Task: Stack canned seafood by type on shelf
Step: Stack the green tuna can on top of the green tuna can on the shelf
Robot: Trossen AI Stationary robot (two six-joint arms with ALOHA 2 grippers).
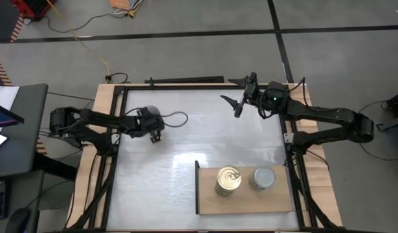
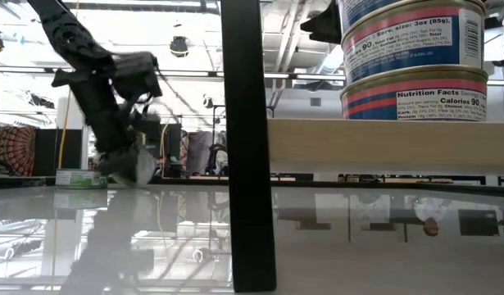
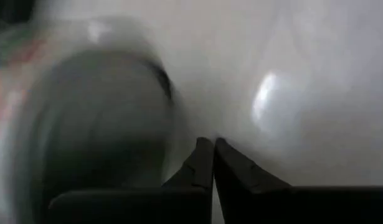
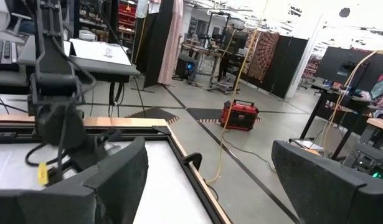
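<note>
White and glossy, the table (image 1: 186,149) spreads under me, and the shelf (image 1: 244,199) lies on its near right part, a wooden board with a dark edge. Two stacks stand on it side by side: gold tins (image 1: 228,179) and, just beside them, silver tins (image 1: 263,177); the low view shows their blue labels piled well up. My left arm reaches in from the left edge, and my left gripper (image 1: 153,129) is low over the far left of the table, beside one last tin (image 2: 81,177) with a green label that sits well apart from the shelf. In my left wrist view my fingers (image 3: 231,171) are pressed tip to tip with nothing between them, and the tin's grey lid lies off to their side, not in my grasp. My right gripper (image 1: 241,102) waits raised near the far rail, its fingers spread wide and empty. The risk, as I judge it, is plain: closed like this I can only nudge the tin and slide it on the slick surface, so I must spread my fingers before going down around it. Later, setting it on a tall stack could topple the pile if I come in off-centre.
</note>
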